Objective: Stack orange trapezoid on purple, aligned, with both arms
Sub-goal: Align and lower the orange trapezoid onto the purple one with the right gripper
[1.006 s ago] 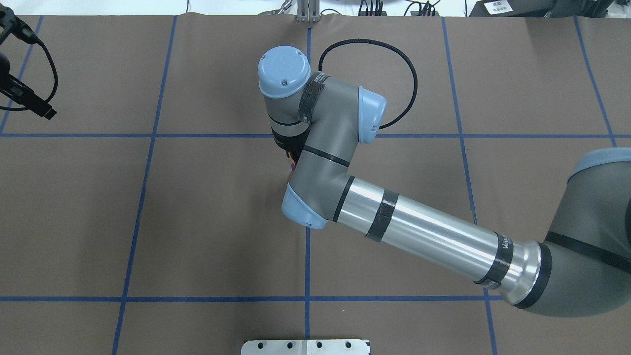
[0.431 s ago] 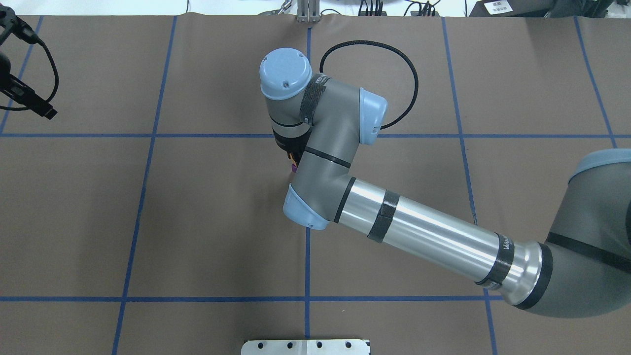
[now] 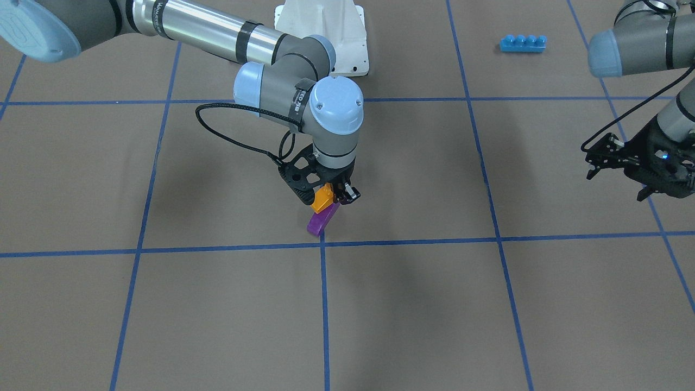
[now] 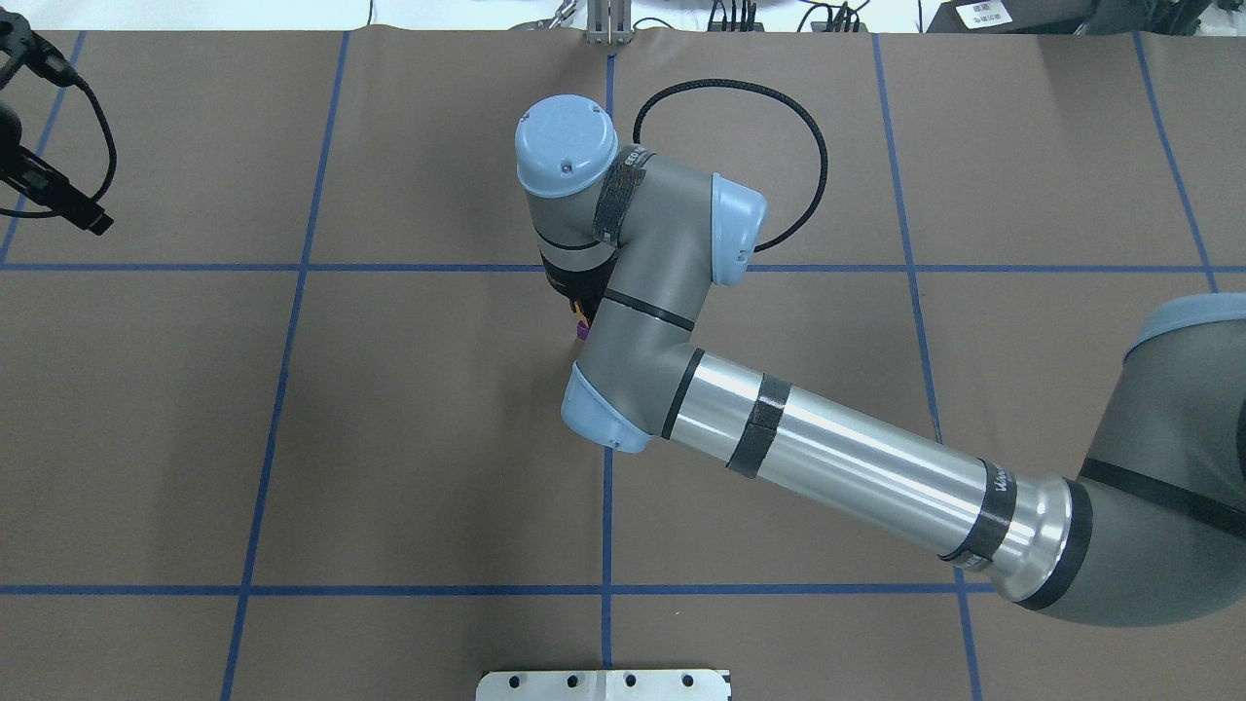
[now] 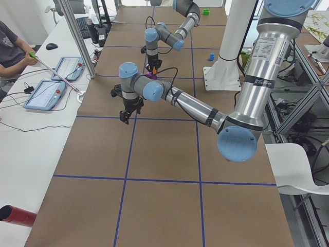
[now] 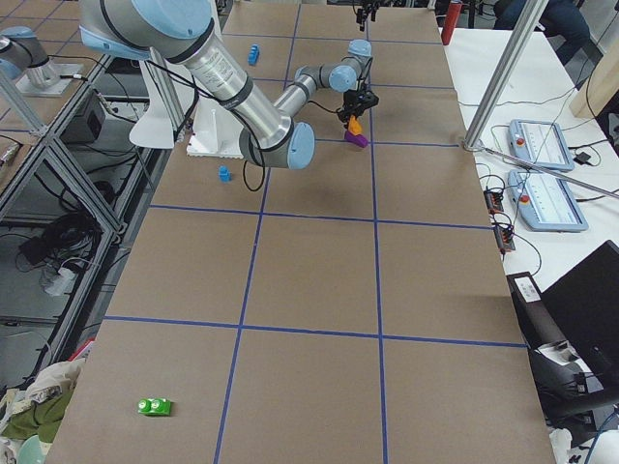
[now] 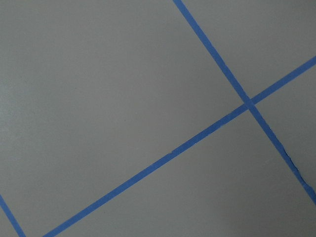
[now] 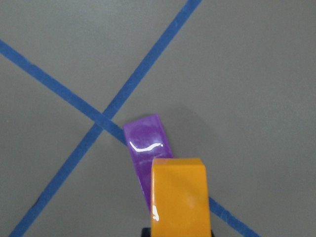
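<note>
My right gripper (image 3: 332, 199) is shut on the orange trapezoid (image 3: 322, 198) and holds it up with the purple brick (image 3: 320, 221) hanging attached under it, above the brown mat beside a blue tape crossing. In the right wrist view the orange trapezoid (image 8: 178, 197) overlaps the purple brick (image 8: 145, 143), and the purple one is turned at a slight angle to it. In the overhead view only slivers of the orange trapezoid (image 4: 581, 313) and the purple brick (image 4: 581, 332) show under the wrist. My left gripper (image 3: 616, 184) hangs open and empty far off to the side.
A long blue four-stud brick (image 3: 522, 43) lies near the robot's base. A small blue brick (image 6: 224, 174) lies by the white base mount (image 3: 326, 32). A green brick (image 6: 155, 407) lies at the table's right end. The left wrist view shows only mat and tape lines.
My right wrist has shifted very slightly, with the orange trapezoid and the purple brick attached under it still held up. The left arm has not moved.
</note>
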### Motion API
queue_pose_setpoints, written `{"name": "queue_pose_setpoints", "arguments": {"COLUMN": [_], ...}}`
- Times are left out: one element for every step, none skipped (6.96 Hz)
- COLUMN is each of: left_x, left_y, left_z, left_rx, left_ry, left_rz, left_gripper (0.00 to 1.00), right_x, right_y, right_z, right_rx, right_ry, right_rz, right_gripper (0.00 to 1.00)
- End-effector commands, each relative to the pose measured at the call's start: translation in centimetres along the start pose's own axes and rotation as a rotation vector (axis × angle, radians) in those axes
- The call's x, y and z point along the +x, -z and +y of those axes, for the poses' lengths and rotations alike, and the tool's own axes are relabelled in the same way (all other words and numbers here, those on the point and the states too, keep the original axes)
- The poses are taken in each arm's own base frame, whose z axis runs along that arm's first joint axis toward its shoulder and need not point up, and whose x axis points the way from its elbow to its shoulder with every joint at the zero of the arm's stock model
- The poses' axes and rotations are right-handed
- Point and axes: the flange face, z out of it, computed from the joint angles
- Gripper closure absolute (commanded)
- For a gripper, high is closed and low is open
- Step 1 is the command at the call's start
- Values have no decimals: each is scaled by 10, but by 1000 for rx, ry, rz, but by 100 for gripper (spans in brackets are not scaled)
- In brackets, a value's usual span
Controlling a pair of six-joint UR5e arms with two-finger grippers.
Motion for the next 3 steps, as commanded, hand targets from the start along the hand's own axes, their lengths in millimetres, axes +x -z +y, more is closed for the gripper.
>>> {"name": "queue_pose_setpoints", "arguments": {"left_x": [0,0,0], "left_y": [0,0,0], "left_z": [0,0,0], "left_rx": [0,0,-1], "left_ry": [0,0,1], "left_rz": [0,0,0], "left_gripper": [0,0,0], "right_x": [2,3,3], "right_y": [-5,-7,-6], "right_z": [-3,-4,-5], "right_rx": [-8,-9,-10], "right_ry": [15,18,24], "right_rz": [-17,-20,-23], "right_gripper": [100,100,100]}}
